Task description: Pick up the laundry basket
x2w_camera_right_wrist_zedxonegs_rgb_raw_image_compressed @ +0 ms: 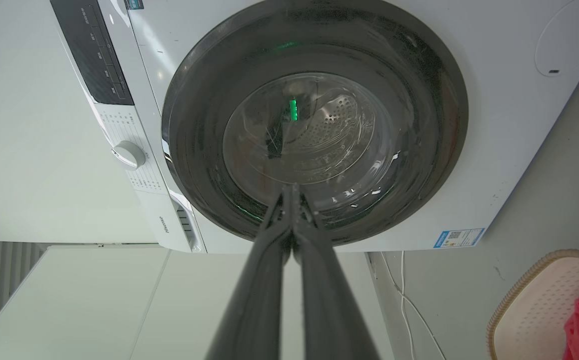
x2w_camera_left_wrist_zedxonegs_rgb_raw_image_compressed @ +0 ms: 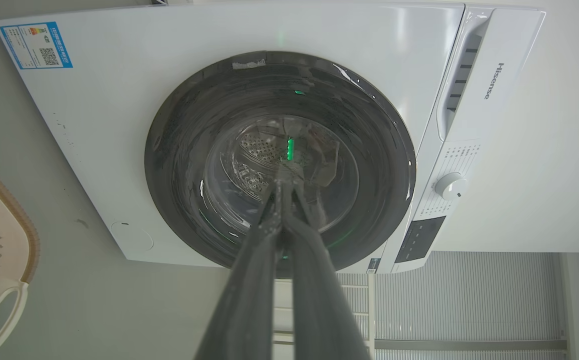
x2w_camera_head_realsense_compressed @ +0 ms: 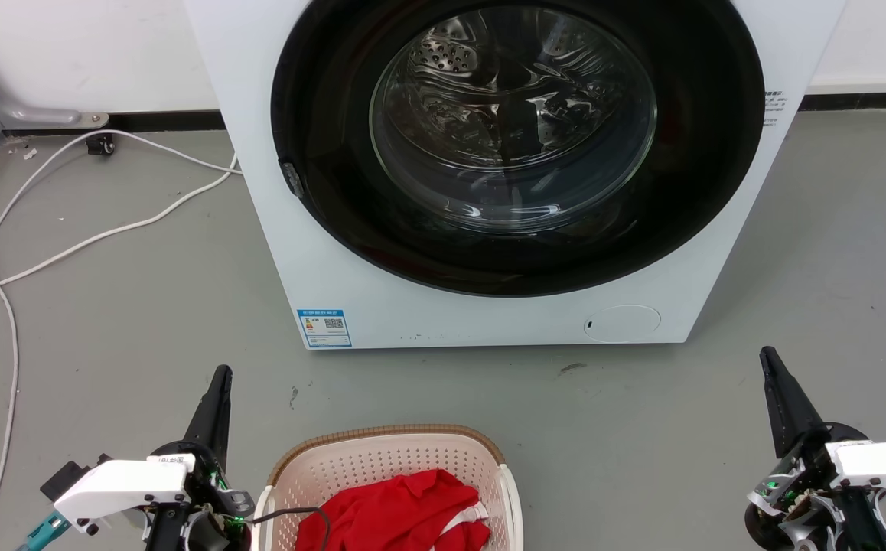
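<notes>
Head view. The laundry basket (x2w_camera_head_realsense_compressed: 370, 463) stands on the grey floor (x2w_camera_head_realsense_compressed: 129, 344) at bottom centre, in front of the washing machine (x2w_camera_head_realsense_compressed: 443, 314) and well apart from it; the frame's lower edge cuts it off. Its brown woven-look rim, perforated pale wall and 2 white side handles are visible. A red garment (x2w_camera_head_realsense_compressed: 405, 509) lies inside it.

The left gripper (x2w_camera_head_realsense_compressed: 223, 373) is just beside the basket's left handle, and the right gripper (x2w_camera_head_realsense_compressed: 766, 353) is well apart on the other side. Neither touches the basket. Both point up the frame toward the machine. A thin black cable (x2w_camera_head_realsense_compressed: 301, 510) arcs from the left wrist over the basket's left rim.

The machine's round glass door (x2w_camera_head_realsense_compressed: 512, 122) is closed. A blue label (x2w_camera_head_realsense_compressed: 324, 327) sits at its lower left corner and a round cover (x2w_camera_head_realsense_compressed: 623, 323) at its lower right. A white cable (x2w_camera_head_realsense_compressed: 106, 237) trails across the floor on the left.

Left wrist view. The 2 fingers meet at their tips with nothing between them and are aimed at the door glass. Part of the basket's rim and 1 handle show at the left edge.

Right wrist view. The 2 fingers are likewise pressed together and empty. The basket with the red garment lies at the lower right corner.
</notes>
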